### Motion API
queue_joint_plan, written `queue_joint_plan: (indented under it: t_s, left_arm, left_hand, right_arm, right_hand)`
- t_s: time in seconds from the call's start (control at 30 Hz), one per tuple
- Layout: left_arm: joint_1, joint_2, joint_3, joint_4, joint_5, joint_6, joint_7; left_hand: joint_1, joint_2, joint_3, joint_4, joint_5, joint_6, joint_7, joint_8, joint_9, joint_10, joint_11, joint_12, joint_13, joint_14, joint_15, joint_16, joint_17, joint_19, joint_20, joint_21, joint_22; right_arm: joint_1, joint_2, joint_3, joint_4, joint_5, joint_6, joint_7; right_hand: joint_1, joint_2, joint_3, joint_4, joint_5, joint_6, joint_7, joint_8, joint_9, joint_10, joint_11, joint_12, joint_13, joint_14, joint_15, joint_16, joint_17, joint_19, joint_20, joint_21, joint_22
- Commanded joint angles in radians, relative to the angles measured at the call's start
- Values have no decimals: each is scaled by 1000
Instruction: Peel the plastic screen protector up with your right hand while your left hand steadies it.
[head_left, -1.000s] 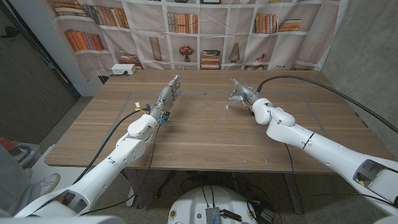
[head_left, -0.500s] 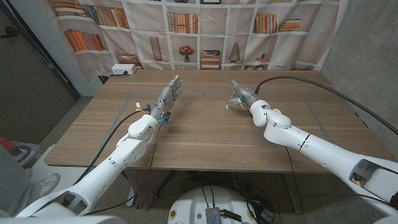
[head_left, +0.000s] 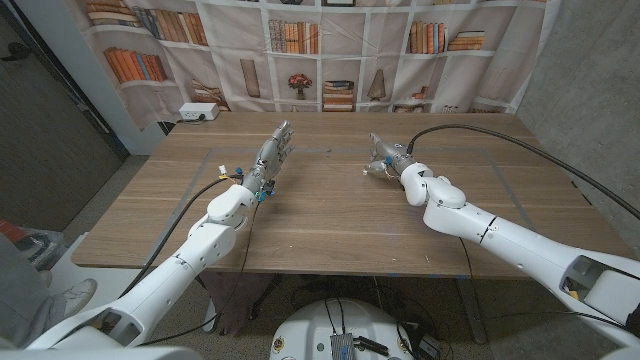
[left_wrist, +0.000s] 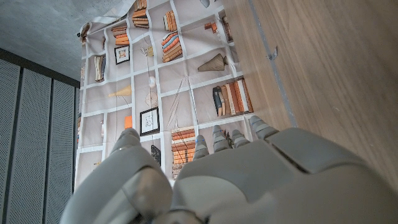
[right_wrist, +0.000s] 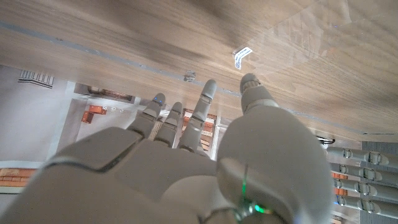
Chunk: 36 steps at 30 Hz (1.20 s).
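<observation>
The left hand is standing over the left-centre of the wooden desk, fingers extended and held close together, gripping nothing. In the left wrist view the same hand is showing its palm side, with the fingertips reaching toward the far desk edge and the bookshelf-print backdrop beyond it.

The right hand is positioned over the right-centre of the desk, well apart from the left hand, fingers pointing toward the far edge. In the right wrist view the fingers are lying straight and slightly spread, with nothing between them.

The plastic screen protector is lying flat on the desk as a clear, faintly reflective sheet just ahead of the right fingertips, and a small white tab is sitting at its near edge, close to the thumb tip. Whether any fingertip is touching the sheet cannot be determined.

A white power strip is resting at the far left desk corner.
</observation>
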Motion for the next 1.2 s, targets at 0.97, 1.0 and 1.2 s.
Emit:
queue_joint_plan:
  t_s: [0.97, 1.0, 1.2]
  left_arm:
    - [20, 9, 0, -23, -7, 3, -1]
    - [19, 10, 0, -23, -8, 5, -2]
    - [14, 6, 2, -16, -7, 2, -5]
  left_hand:
    - [0, 9, -7, -2, 8, 6, -5, 4, 1, 13, -3, 4, 4, -5, 4, 2, 2, -7, 2, 2, 2]
    - [0, 9, -7, -2, 8, 6, -5, 4, 1, 13, -4, 4, 4, -5, 4, 2, 2, -7, 2, 2, 2]
    - [0, 10, -7, -2, 8, 7, -5, 4, 1, 14, -4, 4, 4, -5, 4, 2, 2, -8, 2, 2, 2]
  right_arm:
    - [-25, 69, -39, 61, -96, -45, -92]
    - [-25, 71, -40, 65, -98, -46, -96]
    - [-28, 79, -36, 69, -92, -60, -107]
  right_hand:
    - [105, -3, 28, -6, 19, 28, -10, 22, 2, 42, -21, 40, 24, 59, -79, 6, 2, 42, -35, 12, -1]
    - [105, -3, 27, -5, 18, 31, -11, 23, 2, 44, -23, 41, 24, 61, -79, 7, 3, 44, -35, 12, 0]
    - [100, 0, 23, 4, 15, 45, -12, 27, 1, 54, -24, 47, 27, 69, -83, 10, 5, 49, -38, 13, 0]
